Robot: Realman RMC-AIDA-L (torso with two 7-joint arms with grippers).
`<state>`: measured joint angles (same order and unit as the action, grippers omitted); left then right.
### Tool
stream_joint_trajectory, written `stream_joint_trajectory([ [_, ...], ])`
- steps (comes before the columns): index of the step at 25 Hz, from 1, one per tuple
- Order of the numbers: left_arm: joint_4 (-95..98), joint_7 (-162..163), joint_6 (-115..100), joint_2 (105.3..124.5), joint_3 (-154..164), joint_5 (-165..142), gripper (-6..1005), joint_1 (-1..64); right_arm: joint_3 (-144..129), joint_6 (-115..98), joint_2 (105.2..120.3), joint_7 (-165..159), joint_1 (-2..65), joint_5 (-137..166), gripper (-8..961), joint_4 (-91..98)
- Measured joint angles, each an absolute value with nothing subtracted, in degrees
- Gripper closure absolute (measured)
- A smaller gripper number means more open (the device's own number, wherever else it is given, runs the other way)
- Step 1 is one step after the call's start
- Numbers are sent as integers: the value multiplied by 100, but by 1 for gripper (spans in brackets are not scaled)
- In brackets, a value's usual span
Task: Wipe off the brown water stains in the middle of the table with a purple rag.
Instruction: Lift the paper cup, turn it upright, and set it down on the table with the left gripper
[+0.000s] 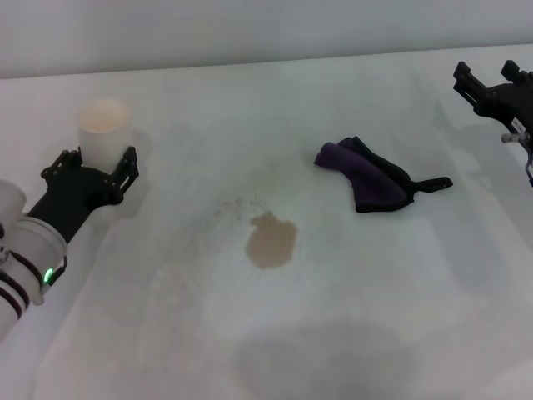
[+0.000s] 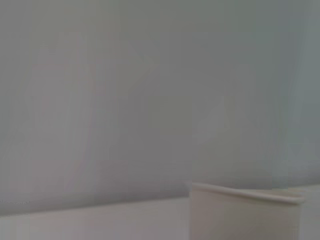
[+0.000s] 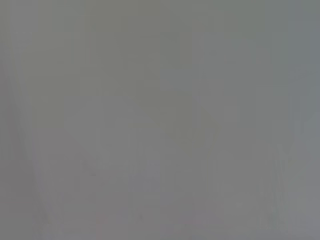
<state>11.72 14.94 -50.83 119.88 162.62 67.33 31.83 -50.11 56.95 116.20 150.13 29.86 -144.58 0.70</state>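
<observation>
nearest to us, at the lower left of the head view, we see the left arm's white forearm with a green indicator light, running up to the left tool (image 1: 104, 167). its black fingers stand on either side of a white paper cup (image 1: 105, 129), one at each flank of the cup's lower body, so we read the tool as closed around the cup. the cup stands upright on the table (image 1: 166, 333) at the far left, with a cream interior visible at its rim. in the left wrist view only the cup (image 2: 245, 212) appears, against a plain grey wall; the tool's own fingers do not show there.

the brown water stains (image 1: 271, 240) lie near the middle of the table as a tan, roundish blotch, with faint dark specks just beyond it on the far-left side. the blotch is uncovered and nothing touches it.

the purple rag (image 1: 371, 177) lies crumpled on the table to the right of the stains and farther from us, well apart from them. its black loop tab points toward the right edge.

the right tool (image 1: 493, 81) sits at the far upper right, clear of the rag, with its fingers spread apart and holding nothing. the right wrist view shows only a uniform grey field.
</observation>
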Motion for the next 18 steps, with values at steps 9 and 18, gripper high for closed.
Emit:
stream_joint_trajectory([
  [9, 1216, 1493, -4662, 11994, 16259, 6734, 297, 3168, -5029, 5695, 11619, 14982, 2989, -14457, 82, 14],
  [18, 1253, 1363, -4590, 11997, 16262, 6731, 249, 2986, -5036, 5696, 11619, 14976, 2988, -14450, 82, -45],
])
